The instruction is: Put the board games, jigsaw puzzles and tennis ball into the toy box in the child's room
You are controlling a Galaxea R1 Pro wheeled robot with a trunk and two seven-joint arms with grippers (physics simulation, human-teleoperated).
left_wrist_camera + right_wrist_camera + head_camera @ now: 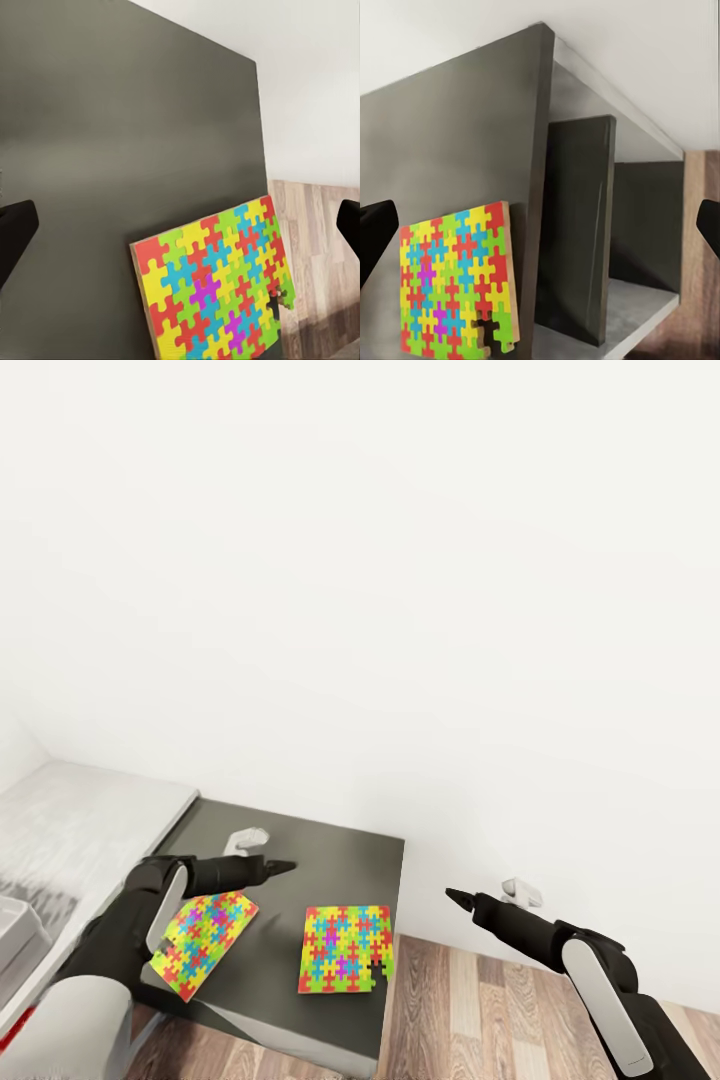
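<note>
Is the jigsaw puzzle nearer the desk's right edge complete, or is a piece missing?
Missing a piece. The right-hand jigsaw puzzle lies flat on the dark desk section, and a dark piece-shaped gap shows at its corner by the desk edge, in the head and both wrist views.

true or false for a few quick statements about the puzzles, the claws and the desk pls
1. Two jigsaw puzzles lie on the dark grey desk section. True: a left jigsaw puzzle and a right jigsaw puzzle.
2. The right jigsaw puzzle has a missing piece. True.
3. The left claw holds a puzzle. False: it is open above the desk, empty.
4. The right claw is over the desk. False: it is over the wood floor.
5. A tennis ball lies between the puzzles. False: only bare desk there.
</note>
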